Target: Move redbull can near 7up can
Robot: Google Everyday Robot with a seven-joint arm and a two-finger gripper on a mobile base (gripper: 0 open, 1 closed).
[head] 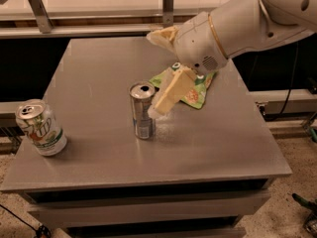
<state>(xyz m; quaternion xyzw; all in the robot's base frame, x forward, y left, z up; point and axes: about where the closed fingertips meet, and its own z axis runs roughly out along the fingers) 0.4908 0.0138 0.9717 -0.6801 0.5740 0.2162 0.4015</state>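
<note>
The redbull can (142,112), slim and silver with bluish panels, stands upright near the middle of the grey table (94,68). The 7up can (40,128), white and green, stands upright near the table's front left corner, well apart from the redbull can. My gripper (151,73) hangs from the white arm at the upper right and is open. Its near finger (168,93) reaches down to the right side of the redbull can, close to it or just touching. The far finger (161,36) is behind and above the can.
A green snack bag (195,89) lies on the table behind and right of the redbull can, partly under the arm. Metal rails (99,29) run along the back. The table's front edge is just in front of the 7up can.
</note>
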